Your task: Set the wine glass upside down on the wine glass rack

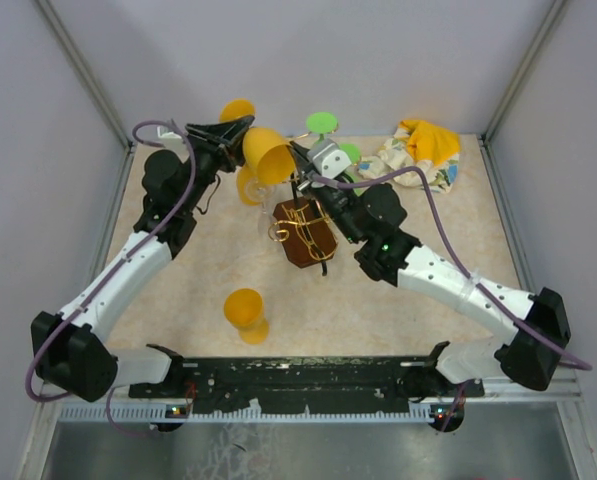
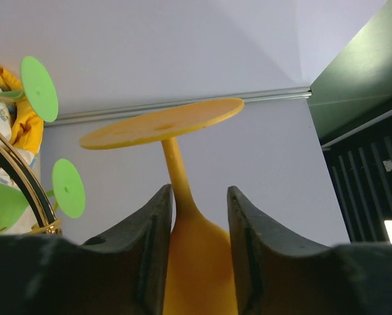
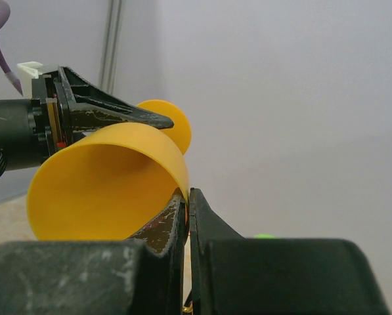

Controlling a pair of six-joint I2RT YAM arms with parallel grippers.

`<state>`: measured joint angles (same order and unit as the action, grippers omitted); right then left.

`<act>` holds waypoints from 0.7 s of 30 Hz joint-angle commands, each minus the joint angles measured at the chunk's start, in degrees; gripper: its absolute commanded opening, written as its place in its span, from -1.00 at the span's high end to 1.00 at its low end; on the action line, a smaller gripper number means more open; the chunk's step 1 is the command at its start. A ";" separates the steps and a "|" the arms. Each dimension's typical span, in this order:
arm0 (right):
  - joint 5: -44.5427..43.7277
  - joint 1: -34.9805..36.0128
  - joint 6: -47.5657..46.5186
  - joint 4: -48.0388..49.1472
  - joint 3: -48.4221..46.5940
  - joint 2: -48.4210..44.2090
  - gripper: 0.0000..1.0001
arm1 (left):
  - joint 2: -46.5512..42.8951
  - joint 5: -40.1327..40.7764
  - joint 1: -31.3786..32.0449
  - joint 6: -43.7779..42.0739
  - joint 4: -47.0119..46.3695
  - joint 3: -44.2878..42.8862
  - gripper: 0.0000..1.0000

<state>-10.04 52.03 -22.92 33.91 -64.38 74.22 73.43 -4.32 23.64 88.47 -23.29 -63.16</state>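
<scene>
I see the wine glass, opaque yellow, held in the air between both arms over the far half of the table, clear of the surface. It lies roughly on its side: the open mouth faces the near right, and the stem and round foot point towards the back wall. The left gripper is closing on the narrow end of the bowl, where it tapers into the stem. In the left wrist view one finger is on each side of the yellow wall, and the foot stands out beyond the fingertips. The right gripper is pinched on the rim of the bowl. In the right wrist view one finger sits inside the mouth and the other outside, with only the thin wall between them. The wine glass rack stands on the table just on the near side of the held glass, its gold wire rising from the dark brown base. The glass is not touching it in any view I have. A second yellow glass stands alone on the table, well apart on the near side of the rack. Two green glasses hang upside down on the rack, beside a crumpled yellow and white cloth in the far right corner.
</scene>
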 commanded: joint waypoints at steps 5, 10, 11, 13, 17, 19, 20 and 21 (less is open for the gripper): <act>-1.38 1.08 -0.24 1.31 -0.72 -1.18 1.00 | -0.16 -1.22 0.03 -2.12 -4.53 0.22 0.73; -7.16 1.06 -0.09 -3.20 -2.87 -0.21 0.60 | 0.94 -5.32 -1.02 -12.13 -4.70 -3.72 1.00; -9.21 1.01 -0.18 -5.06 -3.63 0.24 0.55 | 1.27 -6.82 -1.38 -15.86 -3.91 -5.43 1.00; -13.10 0.97 -0.86 -7.43 -4.84 0.97 0.44 | 1.61 -9.11 -1.67 -22.60 -1.10 -8.76 1.00; -18.15 -0.14 -0.65 -9.18 -5.48 -0.56 0.24 | 0.01 -9.39 -2.11 -35.16 6.06 -12.64 1.00; -19.17 -1.65 0.41 -11.68 -6.50 -2.03 0.16 | -1.61 -7.35 -2.29 -41.53 11.16 -14.42 1.00; -19.35 -2.58 0.87 -13.52 -7.31 -2.64 0.11 | -2.60 -6.23 -2.44 -44.50 12.94 -14.95 1.00; -20.26 -3.38 1.01 -15.78 -8.17 -3.26 0.04 | -3.46 -4.71 -2.54 -47.22 15.14 -15.67 1.00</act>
<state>-24.14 51.31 -22.92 22.50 -67.00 75.00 74.15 -10.94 21.87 57.65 -16.91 -75.07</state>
